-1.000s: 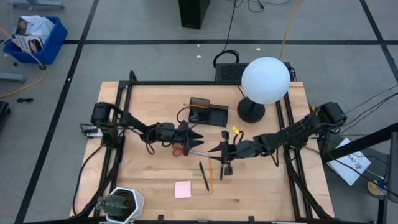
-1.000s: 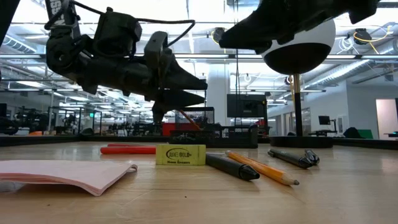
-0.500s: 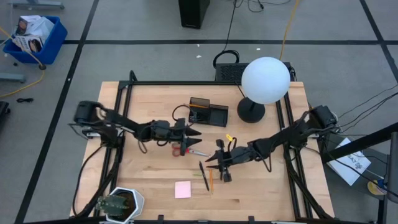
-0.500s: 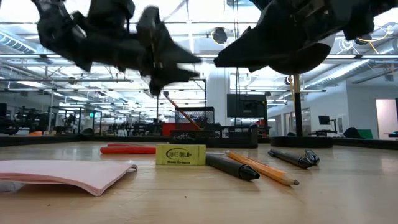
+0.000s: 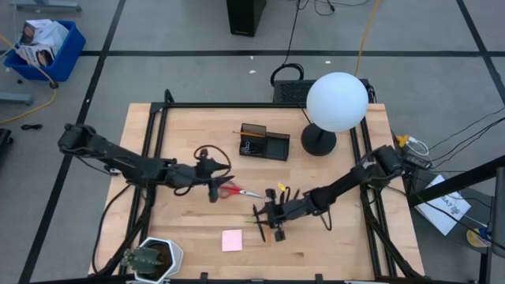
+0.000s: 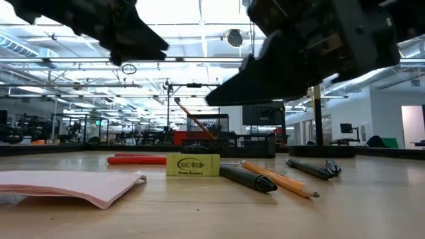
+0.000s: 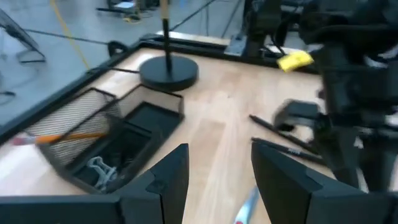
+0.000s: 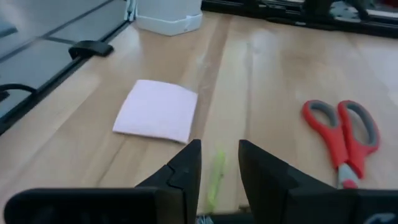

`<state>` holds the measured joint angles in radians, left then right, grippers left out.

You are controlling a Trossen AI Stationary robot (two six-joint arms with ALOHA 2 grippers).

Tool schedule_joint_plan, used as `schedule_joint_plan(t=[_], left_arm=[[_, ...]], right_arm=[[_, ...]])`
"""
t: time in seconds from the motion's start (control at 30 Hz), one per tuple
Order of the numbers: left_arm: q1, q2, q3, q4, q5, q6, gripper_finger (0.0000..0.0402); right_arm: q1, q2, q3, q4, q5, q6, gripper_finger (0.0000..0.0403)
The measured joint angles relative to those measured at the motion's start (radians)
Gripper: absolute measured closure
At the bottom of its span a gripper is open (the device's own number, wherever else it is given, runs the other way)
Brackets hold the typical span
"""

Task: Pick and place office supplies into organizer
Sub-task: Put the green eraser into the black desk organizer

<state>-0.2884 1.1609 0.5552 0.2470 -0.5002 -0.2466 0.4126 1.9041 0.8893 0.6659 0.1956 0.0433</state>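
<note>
Having swung down from mid-counter, right tool (image 5: 265, 214) hovers part-open and empty over thin pens (image 5: 259, 218) near flat pink pad (image 5: 232, 240), while left tool (image 5: 214, 189), pulled back, gapes empty beside red-handled scissors (image 5: 235, 190), leaving black mesh organizer (image 5: 264, 142) partly filled on pale wooden counter (image 5: 197, 134).

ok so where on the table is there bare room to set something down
Bare wood lies between the organizer and the table's left rail, and between the sticky pad and the white planter. It's crowded mid-table: scissors, pens, both grippers.
</note>
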Motion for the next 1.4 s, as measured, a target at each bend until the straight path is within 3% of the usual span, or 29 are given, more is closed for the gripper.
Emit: schedule_joint_plan(t=[0.17, 0.33, 0.5, 1.2, 1.4], left_arm=[[-0.043, -0.078, 0.000, -0.082, -0.077, -0.017, 0.0222], [-0.079, -0.103, 0.000, -0.111, -0.127, -0.018, 0.0222], [-0.099, -0.104, 0.000, -0.117, -0.183, -0.016, 0.0222], [-0.099, -0.104, 0.000, -0.116, -0.183, -0.017, 0.0222], [-0.099, -0.104, 0.000, -0.116, -0.183, -0.018, 0.0222]], right_arm=[[0.017, 0.066, 0.171, -0.252, 0.023, 0.034, 0.0300], [0.014, 0.097, 0.266, -0.390, 0.042, 0.080, 0.0300], [0.008, 0.108, 0.269, -0.433, 0.038, 0.107, 0.0300], [-0.005, 0.158, 0.268, -0.418, 0.034, 0.102, 0.0300], [-0.006, 0.158, 0.268, -0.437, -0.017, 0.066, 0.0300]])
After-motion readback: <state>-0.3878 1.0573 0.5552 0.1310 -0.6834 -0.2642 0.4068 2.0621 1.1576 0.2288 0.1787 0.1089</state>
